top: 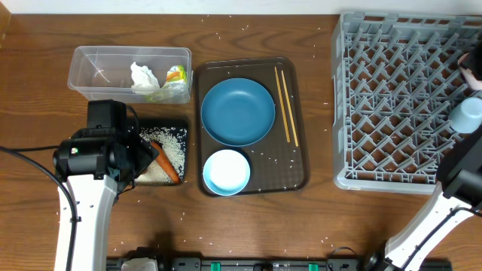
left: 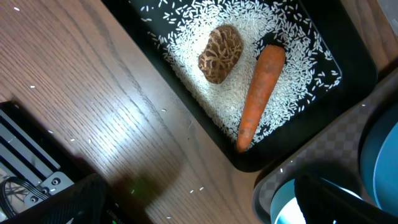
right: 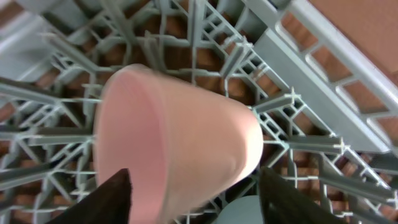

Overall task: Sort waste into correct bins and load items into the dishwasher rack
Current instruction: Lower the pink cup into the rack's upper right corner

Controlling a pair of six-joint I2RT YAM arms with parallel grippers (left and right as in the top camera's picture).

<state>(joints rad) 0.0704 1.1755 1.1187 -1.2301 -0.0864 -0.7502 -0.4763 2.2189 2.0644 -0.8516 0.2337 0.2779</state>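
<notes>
- The waste sorting was judged largely done. The crumpled tissue (top: 143,77) and the snack wrapper (top: 175,75) lay inside the clear tub (top: 75,75).
- The carrot (left: 258,93) and the brown lump (left: 221,55) lay on a bed of rice (left: 261,25) in the black tray (left: 249,165).
- The left fingers (left: 336,202) were held wide apart and empty above that tray's near corner.
- Two cups were already in the dishwasher rack (top: 392,105). The light blue cup (top: 468,114) sat near its right edge. The pink cup (right: 180,130) lay on its side across the pegs.
- The right fingers (right: 115,202) were set apart to either side of that cup. A gap was visible on one side, so no grip on it was made out.
- Loading was judged about half finished. The dark blue plate (top: 237,111), the pale bowl (top: 226,172) and the chopsticks (top: 286,105) were yet to be moved from the brown serving tray (top: 290,169).
- The counter (top: 248,226) was brown wood with a plain grain. Stray grains (top: 220,34) were scattered over it and over the serving tray, so some waste was left to collect.
- Nothing of the room beyond the counter was shown.
</notes>
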